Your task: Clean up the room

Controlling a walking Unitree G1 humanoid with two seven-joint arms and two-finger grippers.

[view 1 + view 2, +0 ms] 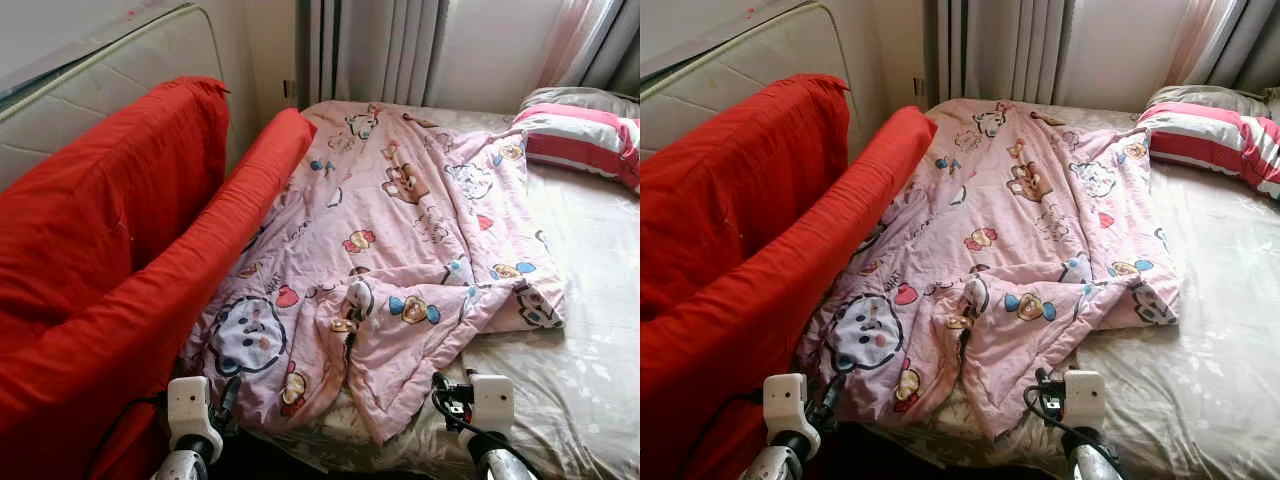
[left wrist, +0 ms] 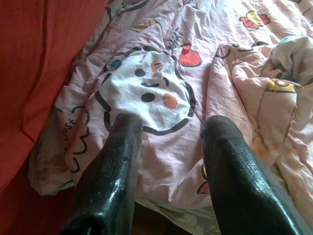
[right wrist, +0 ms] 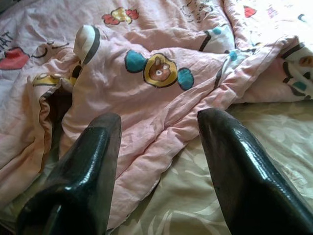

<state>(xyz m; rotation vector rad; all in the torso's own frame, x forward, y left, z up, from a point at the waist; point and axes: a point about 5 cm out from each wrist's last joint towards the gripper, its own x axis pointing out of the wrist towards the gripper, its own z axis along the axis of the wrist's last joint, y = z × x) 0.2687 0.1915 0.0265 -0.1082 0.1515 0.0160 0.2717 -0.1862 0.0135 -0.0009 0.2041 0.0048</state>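
Pink cartoon-print quilt point(image 1: 390, 240) lies rumpled across the bed point(image 1: 590, 330), its left edge against a red padded rail point(image 1: 150, 290). Left pincer point(image 2: 168, 132) hovers wide over the quilt's near corner; right pincer point(image 3: 159, 127), also wide, over its folded hem. Striped pillow point(image 1: 585, 135) sits far right.

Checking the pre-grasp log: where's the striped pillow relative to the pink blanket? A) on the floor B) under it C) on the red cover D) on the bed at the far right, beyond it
D: the striped pillow lies at the far right of the bed, clear of the pink blanket.
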